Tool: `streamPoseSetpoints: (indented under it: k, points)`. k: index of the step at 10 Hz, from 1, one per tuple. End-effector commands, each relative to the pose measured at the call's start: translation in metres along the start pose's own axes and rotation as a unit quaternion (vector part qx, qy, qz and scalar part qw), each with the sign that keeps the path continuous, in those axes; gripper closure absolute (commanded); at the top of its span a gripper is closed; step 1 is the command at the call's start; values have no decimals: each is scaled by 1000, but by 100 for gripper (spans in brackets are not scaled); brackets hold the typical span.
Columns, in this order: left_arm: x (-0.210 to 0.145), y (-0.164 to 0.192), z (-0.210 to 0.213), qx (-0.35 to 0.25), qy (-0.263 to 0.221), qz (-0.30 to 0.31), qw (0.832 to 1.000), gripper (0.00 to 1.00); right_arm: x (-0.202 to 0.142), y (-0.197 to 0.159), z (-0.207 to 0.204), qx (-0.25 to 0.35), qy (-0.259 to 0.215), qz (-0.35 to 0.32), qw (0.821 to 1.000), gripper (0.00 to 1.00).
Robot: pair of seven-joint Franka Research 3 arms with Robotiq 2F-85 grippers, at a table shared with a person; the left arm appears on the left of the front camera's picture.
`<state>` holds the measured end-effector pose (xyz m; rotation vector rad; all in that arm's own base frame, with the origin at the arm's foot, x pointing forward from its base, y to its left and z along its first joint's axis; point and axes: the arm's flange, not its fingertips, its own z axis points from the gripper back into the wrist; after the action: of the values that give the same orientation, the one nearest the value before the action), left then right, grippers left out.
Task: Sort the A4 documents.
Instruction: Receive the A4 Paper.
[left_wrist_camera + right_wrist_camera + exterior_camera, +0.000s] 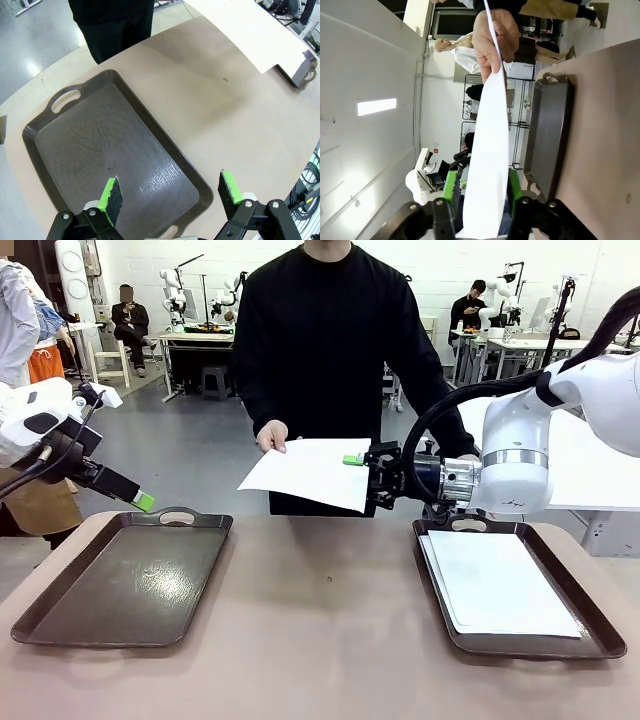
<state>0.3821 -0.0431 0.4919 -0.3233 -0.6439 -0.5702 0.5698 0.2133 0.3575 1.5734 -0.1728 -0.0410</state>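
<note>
Above table, sheet (312,471) flat, long axis crosswise

The front camera is sitting well above the table on the robot's side, looking forward and down across the beige-brown tabletop (320,620) toward the standing person in black (330,340). The left wrist camera is hovering high and looking steeply down past the left claw (170,195) at the empty dark brown handled tray (110,155), which the front view is also showing at picture left. The right wrist camera is rolled sideways (the tabletop is running up its right edge) and is looking along the right claw (481,186), very near the thin white paper sheet (490,165) in the person's hand (495,35); all three views are sharing that sheet.
</note>
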Motion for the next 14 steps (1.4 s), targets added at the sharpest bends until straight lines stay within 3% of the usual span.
streamPoseSetpoints:
  k: [1, 5, 14]
  points:
    - [-1, 2, -1, -5, -2, 1, 1000, 0, 8, 1, -8, 3, 6, -10, 1000, 68]
    - [-1, 2, -1, -5, -2, 1, 1000, 0, 10, -1, -8, -8, 6, -18, 1000, 100]
    - [-1, 2, -1, -5, -2, 1, 1000, 0, 7, 5, -6, 15, 11, -10, 1000, 100]
